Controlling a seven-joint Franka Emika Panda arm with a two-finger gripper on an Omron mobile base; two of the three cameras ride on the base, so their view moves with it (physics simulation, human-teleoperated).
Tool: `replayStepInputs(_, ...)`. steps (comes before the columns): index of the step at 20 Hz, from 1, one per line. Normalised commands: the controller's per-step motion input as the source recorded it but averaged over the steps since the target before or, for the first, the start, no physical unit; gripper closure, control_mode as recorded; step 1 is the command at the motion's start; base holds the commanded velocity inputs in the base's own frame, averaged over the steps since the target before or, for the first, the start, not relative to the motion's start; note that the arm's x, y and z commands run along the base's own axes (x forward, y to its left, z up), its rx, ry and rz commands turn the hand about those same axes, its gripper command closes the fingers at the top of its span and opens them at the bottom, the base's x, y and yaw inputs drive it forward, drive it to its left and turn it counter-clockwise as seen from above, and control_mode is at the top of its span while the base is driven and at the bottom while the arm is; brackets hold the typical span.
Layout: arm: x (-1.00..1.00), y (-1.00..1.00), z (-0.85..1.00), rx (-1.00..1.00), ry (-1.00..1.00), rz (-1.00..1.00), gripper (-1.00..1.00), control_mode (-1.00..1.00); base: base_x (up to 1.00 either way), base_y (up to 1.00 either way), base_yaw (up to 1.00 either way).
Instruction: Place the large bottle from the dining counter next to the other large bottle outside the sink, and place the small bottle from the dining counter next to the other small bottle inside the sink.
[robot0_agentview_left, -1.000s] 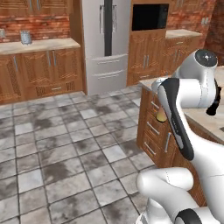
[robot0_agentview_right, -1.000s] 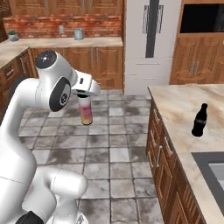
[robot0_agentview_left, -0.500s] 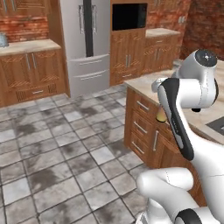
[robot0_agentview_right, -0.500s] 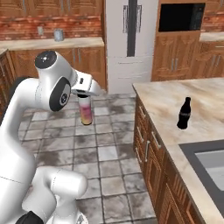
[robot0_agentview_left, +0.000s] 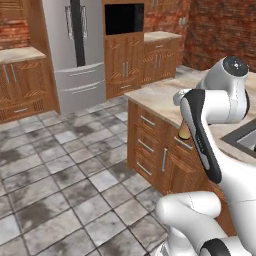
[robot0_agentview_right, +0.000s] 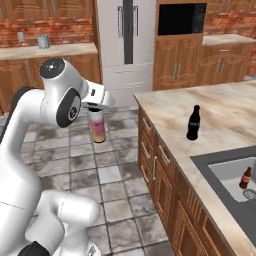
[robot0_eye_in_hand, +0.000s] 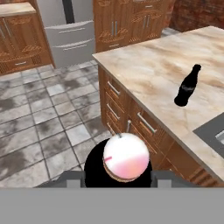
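Observation:
My gripper (robot0_agentview_right: 96, 108) is shut on the cap end of the large bottle (robot0_agentview_right: 98, 128), which hangs upright over the tiled floor, left of the stone counter (robot0_agentview_right: 220, 112). The hand view looks down on the large bottle's (robot0_eye_in_hand: 126, 158) pink top. Its orange base (robot0_agentview_left: 184, 131) peeks out behind my arm. The other large bottle (robot0_agentview_right: 193, 123), all black, stands on the counter beside the sink (robot0_agentview_right: 224, 169); it appears as well in the hand view (robot0_eye_in_hand: 187, 86). In the basin stands the other small bottle (robot0_agentview_right: 245, 177), brown. The small bottle and the dining counter are out of view.
Wooden drawers (robot0_agentview_right: 159, 165) front the counter facing the floor (robot0_agentview_left: 60, 175). A steel fridge (robot0_agentview_right: 125, 40) and a wall oven (robot0_agentview_right: 181, 19) stand at the far wall, with a second counter (robot0_agentview_right: 50, 50) to their left. A brick wall (robot0_agentview_left: 220, 30) closes the right side.
The whole picture has shifted left as the base turned. The counter, black bottle and sink now lie nearer and more central. The large bottle stays in my grip.

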Motion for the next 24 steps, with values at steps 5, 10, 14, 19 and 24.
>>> replayStepInputs(5,0.00,0.00,0.00,0.00,0.00,0.00,1.00,1.00,0.00,0.00,-0.25)
replayStepInputs(10,0.00,0.00,0.00,0.00,0.00,0.00,1.00,1.00,0.00,0.00,-0.25)
replayStepInputs(14,0.00,0.00,0.00,0.00,0.00,0.00,1.00,1.00,0.05,0.00,-0.24)
replayStepInputs(19,0.00,0.00,0.00,0.00,0.00,0.00,1.00,1.00,0.72,0.00,-0.11)
replayStepInputs(24,0.00,0.00,0.00,0.00,0.00,0.00,1.00,1.00,0.98,-0.04,-0.05)
